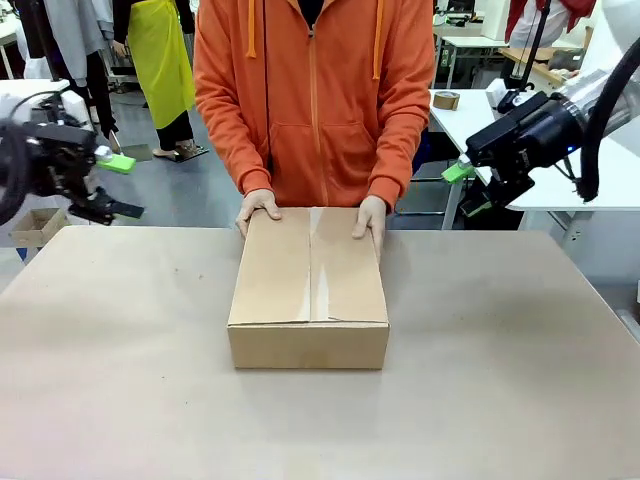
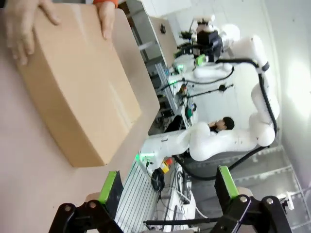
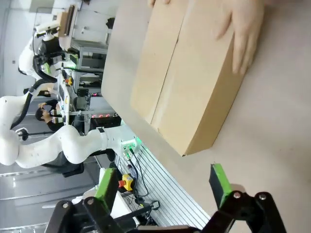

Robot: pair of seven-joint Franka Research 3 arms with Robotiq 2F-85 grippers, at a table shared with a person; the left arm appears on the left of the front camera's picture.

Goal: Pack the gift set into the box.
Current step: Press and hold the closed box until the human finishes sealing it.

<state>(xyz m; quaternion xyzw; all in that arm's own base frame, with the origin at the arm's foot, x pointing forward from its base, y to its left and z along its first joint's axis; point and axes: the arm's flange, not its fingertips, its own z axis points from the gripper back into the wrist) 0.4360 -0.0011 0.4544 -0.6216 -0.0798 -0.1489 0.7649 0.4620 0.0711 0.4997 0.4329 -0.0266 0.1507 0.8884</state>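
While the left gripper [image 1: 122, 186] is held off the left of the surface [image 1: 120, 350], jaws wide and empty, the box [image 1: 308, 290] is seen mid-surface, flaps shut, steadied by the person's hands [image 1: 258, 206]. The right gripper [image 1: 465, 190], likewise spread and empty, should be held clear of them.

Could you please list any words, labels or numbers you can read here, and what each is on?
None can be read.
The plain brown corrugated cardboard box shows no print on its closed top or front.
Anything on the background equipment is too small to read.
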